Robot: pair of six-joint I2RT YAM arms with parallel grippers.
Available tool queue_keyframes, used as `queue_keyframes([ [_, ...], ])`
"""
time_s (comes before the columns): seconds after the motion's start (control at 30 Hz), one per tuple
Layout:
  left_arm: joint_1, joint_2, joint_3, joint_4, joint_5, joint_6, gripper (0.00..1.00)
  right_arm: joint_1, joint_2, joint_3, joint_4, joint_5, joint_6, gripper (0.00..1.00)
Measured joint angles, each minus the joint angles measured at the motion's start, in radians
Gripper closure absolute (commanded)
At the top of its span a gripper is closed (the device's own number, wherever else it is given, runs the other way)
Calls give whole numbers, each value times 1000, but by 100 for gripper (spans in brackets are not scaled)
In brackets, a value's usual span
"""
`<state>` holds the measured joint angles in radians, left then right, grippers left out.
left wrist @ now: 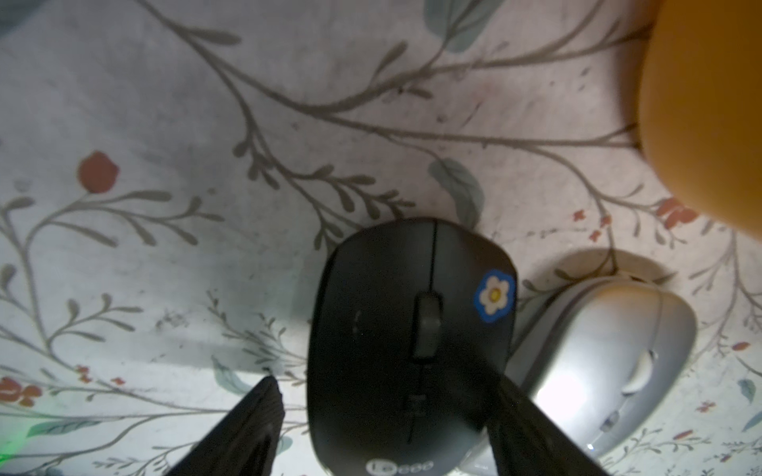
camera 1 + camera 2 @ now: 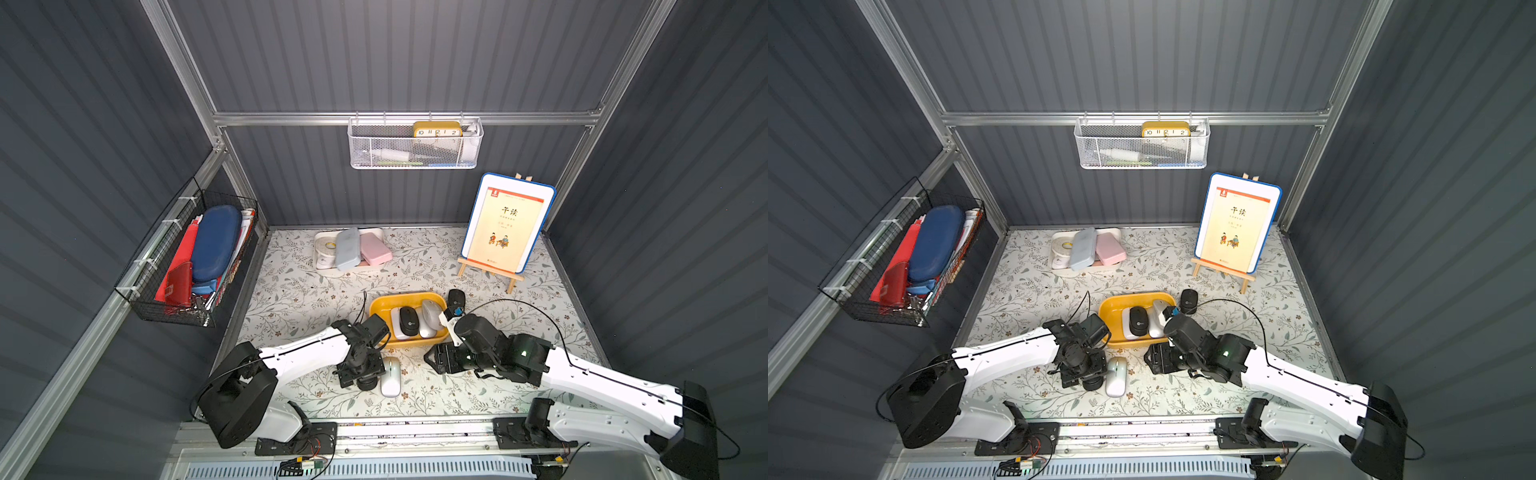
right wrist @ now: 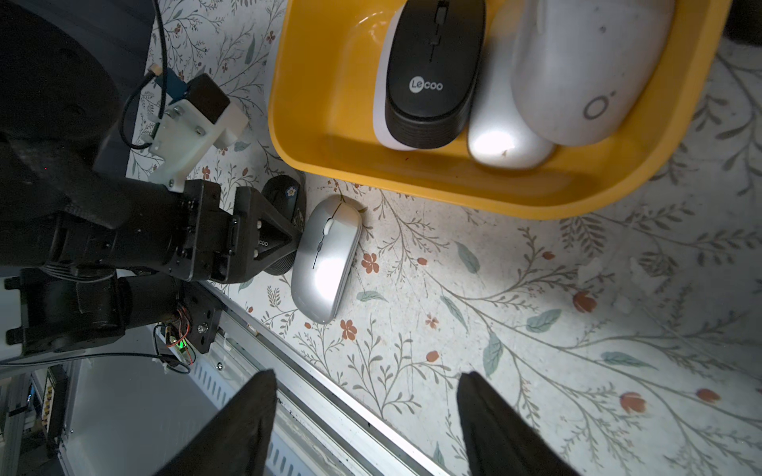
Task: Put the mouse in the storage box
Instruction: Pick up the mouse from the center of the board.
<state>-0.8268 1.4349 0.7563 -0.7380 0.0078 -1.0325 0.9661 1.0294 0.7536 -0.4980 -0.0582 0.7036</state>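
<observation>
A black mouse with a blue flower sticker lies on the flowered table, between the fingers of my left gripper. One finger touches its side; the other stands a little apart, so the gripper is open. In a top view the left gripper hides this mouse. Right beside it lies a silver mouse. The yellow storage box stands just behind and holds a black mouse and white ones. My right gripper is open and empty over the table just in front of the box, right of the silver mouse.
Another black mouse sits by the box's far right corner. A book on a wooden easel stands at the back right and a white tray with cases at the back. A black wire basket hangs on the left wall.
</observation>
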Motion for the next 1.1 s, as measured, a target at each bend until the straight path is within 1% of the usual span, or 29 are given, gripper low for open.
queue_keyframes([
  [0.07, 0, 3, 0, 8, 0, 2, 22, 0, 4, 0, -2, 3, 2, 27],
  [0.13, 0, 10, 0, 16, 3, 6, 27, 1, 14, 11, -16, 6, 2, 27],
  [0.2, 0, 31, 0, 24, 11, 16, 28, 3, 22, 23, -25, 17, -1, 27],
  [0.3, 0, 48, 8, 16, 14, 27, 34, 6, 23, 35, -31, 29, -5, 27],
  [0.37, 0, 49, 9, 13, 14, 34, 42, 5, 24, 41, -35, 32, -5, 27],
  [0.4, 0, 50, 11, 12, 14, 40, 44, 6, 25, 43, -35, 33, -5, 27],
  [0.43, 0, 52, 13, 11, 14, 45, 47, 5, 25, 44, -35, 34, -5, 27],
  [0.47, 0, 56, 16, 10, 14, 48, 53, 5, 25, 44, -35, 35, -5, 27],
  [0.53, 0, 63, 21, 4, 14, 50, 57, 6, 25, 44, -35, 36, -5, 27],
  [0.57, 0, 64, 23, 2, 14, 51, 63, 6, 25, 44, -35, 36, -5, 27],
  [0.6, 0, 65, 24, 1, 14, 51, 65, 5, 25, 44, -35, 36, -5, 27],
  [0.73, 0, 68, 31, -6, 5, 51, 67, 5, 25, 44, -35, 37, -5, 27],
  [0.83, -3, 76, 58, -35, -27, 51, 67, 6, 26, 44, -34, 38, -5, 27],
  [1.1, -3, 48, 254, -159, -92, 56, 67, 6, 24, 44, -34, 57, -5, 27],
])
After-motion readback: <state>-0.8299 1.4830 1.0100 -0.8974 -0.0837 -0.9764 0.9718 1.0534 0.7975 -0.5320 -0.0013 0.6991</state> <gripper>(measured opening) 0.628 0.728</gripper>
